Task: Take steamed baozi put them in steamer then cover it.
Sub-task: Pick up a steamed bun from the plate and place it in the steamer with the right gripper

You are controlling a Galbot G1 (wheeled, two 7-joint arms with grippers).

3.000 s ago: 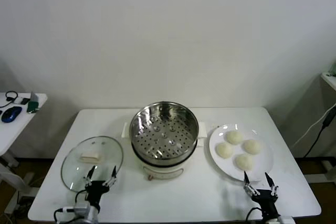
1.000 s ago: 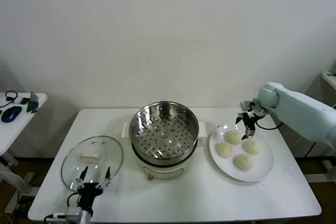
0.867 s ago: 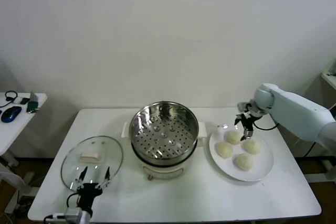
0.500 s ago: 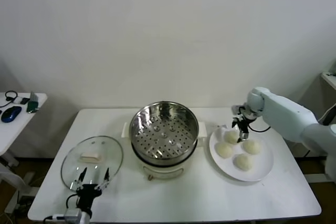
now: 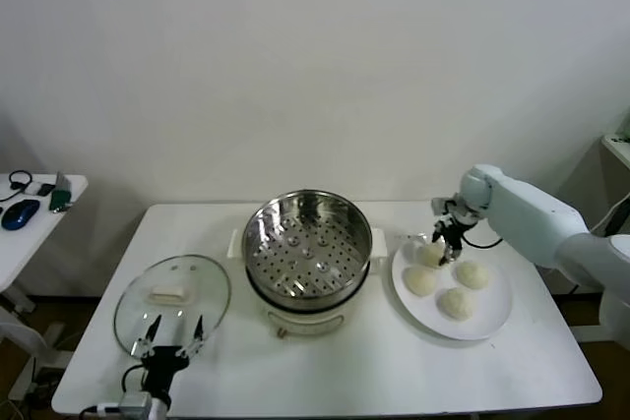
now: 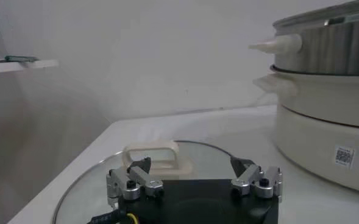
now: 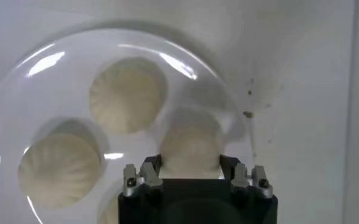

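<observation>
At the near left edge of the tabletop (image 5: 325, 361), the left end effector (image 5: 165, 337) waits with its fingers spread apart, just at the near rim of the cover (image 5: 172, 300), which lies flat on the tabletop with its cream handle (image 6: 152, 157) up. It sits slightly farther left than three seconds ago.

In the middle stands the steamer (image 5: 307, 246) on its cream pot base, its perforated basket holding nothing.

To its right a white plate (image 5: 492, 314) carries the four steamed baozi (image 5: 455, 303). The right end effector (image 5: 442, 240) reaches in from the far right and is down over the farthest bun (image 5: 429, 254), at the plate's far left. In the right wrist view its fingers (image 7: 152, 167) flank that bun (image 7: 190, 140) on both sides, touching or nearly touching it; whether they are pressing it cannot be told, and the bun rests on the plate (image 7: 39, 67). The other three buns lie apart from the fingers.

Three seconds ago this end effector sat at the near right edge of the tabletop; a second ago it hung above the plate's far side, and it has since moved left and down onto the bun. All four buns lie where they were.
</observation>
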